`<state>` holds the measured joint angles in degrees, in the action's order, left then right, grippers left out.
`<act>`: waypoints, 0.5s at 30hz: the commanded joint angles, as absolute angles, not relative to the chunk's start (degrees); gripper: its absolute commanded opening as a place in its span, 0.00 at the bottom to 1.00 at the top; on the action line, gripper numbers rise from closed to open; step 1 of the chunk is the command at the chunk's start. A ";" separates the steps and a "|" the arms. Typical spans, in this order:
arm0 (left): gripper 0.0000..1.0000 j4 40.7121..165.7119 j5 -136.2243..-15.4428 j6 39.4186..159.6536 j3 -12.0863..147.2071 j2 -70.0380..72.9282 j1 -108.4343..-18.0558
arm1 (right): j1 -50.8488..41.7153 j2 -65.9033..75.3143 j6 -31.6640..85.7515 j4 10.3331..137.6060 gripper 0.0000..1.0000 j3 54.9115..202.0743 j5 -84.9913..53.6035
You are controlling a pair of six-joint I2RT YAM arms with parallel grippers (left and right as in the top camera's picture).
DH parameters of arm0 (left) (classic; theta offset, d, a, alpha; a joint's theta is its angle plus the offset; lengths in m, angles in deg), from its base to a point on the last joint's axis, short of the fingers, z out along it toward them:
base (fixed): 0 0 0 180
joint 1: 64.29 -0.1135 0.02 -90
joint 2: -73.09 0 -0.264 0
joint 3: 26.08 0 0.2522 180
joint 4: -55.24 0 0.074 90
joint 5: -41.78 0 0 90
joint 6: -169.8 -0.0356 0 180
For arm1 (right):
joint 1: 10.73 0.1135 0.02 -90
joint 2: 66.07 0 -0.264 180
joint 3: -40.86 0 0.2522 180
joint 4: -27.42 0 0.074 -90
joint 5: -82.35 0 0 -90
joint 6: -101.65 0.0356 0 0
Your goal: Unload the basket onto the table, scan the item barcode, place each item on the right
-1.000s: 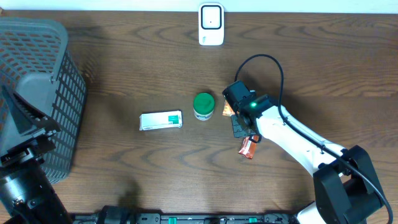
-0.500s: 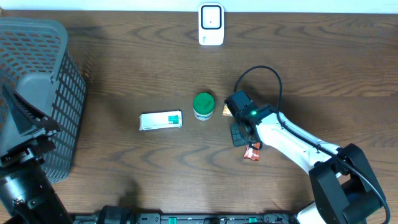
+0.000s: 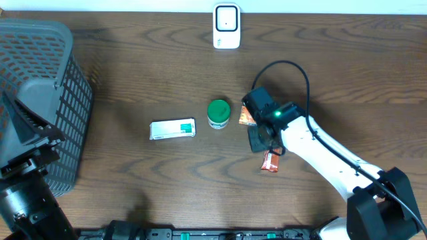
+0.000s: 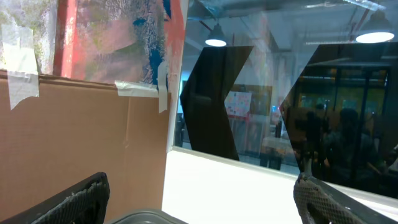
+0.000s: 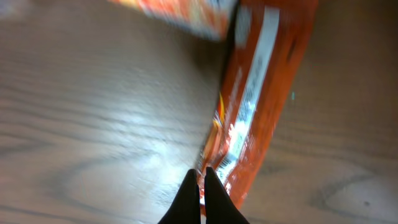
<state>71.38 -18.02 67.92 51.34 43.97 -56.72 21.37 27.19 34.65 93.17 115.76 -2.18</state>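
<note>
Remote station, table inventory.

1. Table [image 3: 133, 67]: dark brown wood with a strong grain. It carries every item below.
2. Room, from the left wrist view: a cardboard panel [image 4: 81, 143] patched with pale tape, with a painted board above it. To their right is dark glass reflecting ceiling lamps [image 4: 216, 42] and a white ledge [image 4: 236, 186].
3. Basket [image 3: 40, 80]: grey mesh, at the table's left edge. I cannot make out what is inside it.
4. Jar [image 3: 218, 113]: green lid on, standing near the table's middle. Its contents are hidden.
5. Box [image 3: 173, 129]: white with a green patch, lying flat just left of the jar and apart from it.
6. Scanner [image 3: 227, 27]: white, at the far edge of the table, well apart from the other items.
7. Packet [image 3: 269, 161]: orange, the item for scanning. It lies flat on the table right of the jar, under the right arm and nowhere near the scanner.
8. Orange piece [image 3: 245, 118]: just right of the jar, partly under the right wrist.
9. Right hand [image 5: 200, 177]: clenched, fingers pressed together, the tips at the packet's near edge. I cannot tell whether a fold is pinched.
10. Left hand [image 4: 199, 202]: released, fingers [image 4: 68, 199] wide apart, grasping nothing. It is raised and facing the room.
</note>
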 commanded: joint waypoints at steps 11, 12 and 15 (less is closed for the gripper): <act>0.95 71.12 -17.50 67.37 52.04 44.54 -57.00 | 21.13 27.27 37.38 87.16 0.01 104.68 -2.04; 0.95 71.12 -17.52 67.37 52.04 44.54 -57.00 | 21.13 27.27 37.67 86.70 0.01 103.87 -2.15; 0.95 71.12 -17.52 67.37 52.04 44.54 -57.00 | 21.13 27.27 38.50 85.65 0.01 102.06 -2.24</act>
